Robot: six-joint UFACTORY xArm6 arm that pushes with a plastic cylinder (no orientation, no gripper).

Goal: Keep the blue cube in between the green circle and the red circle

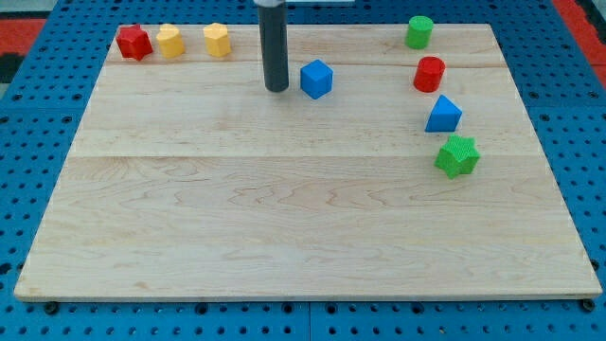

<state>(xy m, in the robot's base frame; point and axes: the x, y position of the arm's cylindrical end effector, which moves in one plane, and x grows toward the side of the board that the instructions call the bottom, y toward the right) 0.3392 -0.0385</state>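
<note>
The blue cube (316,79) sits on the wooden board near the top, a little right of centre. My tip (276,89) stands just to the cube's left, a small gap apart. The green circle (419,31) is a green cylinder at the view's top right. The red circle (429,73) is a red cylinder just below it. The blue cube lies well to the left of both cylinders.
A blue triangular block (443,115) and a green star block (457,155) lie below the red cylinder. A red star block (134,42) and two yellow blocks (170,41) (217,40) line the top left. The board (284,227) sits on a blue pegboard.
</note>
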